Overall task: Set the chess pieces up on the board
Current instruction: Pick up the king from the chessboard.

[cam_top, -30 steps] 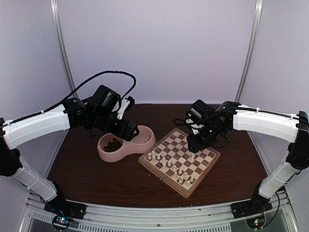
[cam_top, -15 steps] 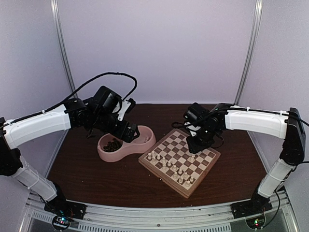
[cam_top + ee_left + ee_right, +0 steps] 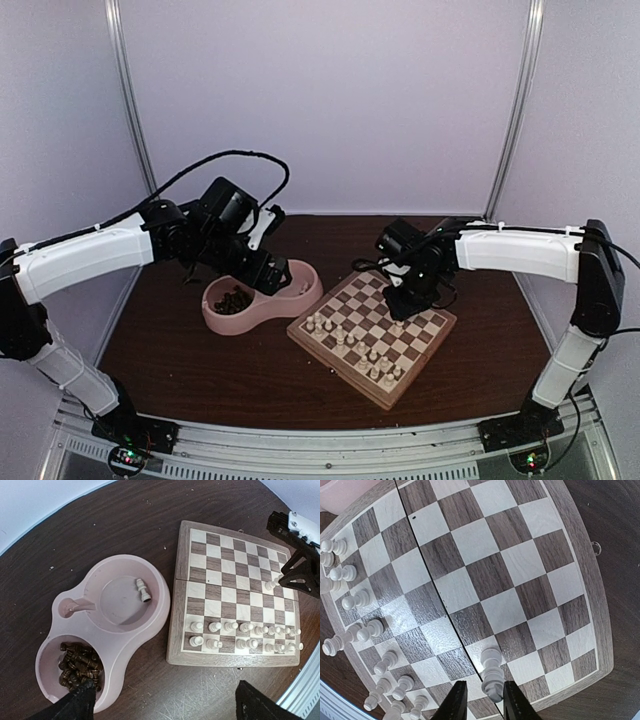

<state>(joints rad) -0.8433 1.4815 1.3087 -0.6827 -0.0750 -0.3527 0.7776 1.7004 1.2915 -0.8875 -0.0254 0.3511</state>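
Chess pieces (image 3: 214, 627) form two rows on board (image 3: 220, 565), one stands inside right claw (image 3: 484, 692)

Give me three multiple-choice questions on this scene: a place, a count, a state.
1. Where are the dark brown pieces? A) on the board B) in the pink dish C) on the table
2. How many cream pieces lie in that dish? A) none B) one C) four
3. The left claw is A) open B) shut empty C) shut on a pawn
B: they fill one bowl. B: only one lies in the other bowl. A: its fingers stand far apart.
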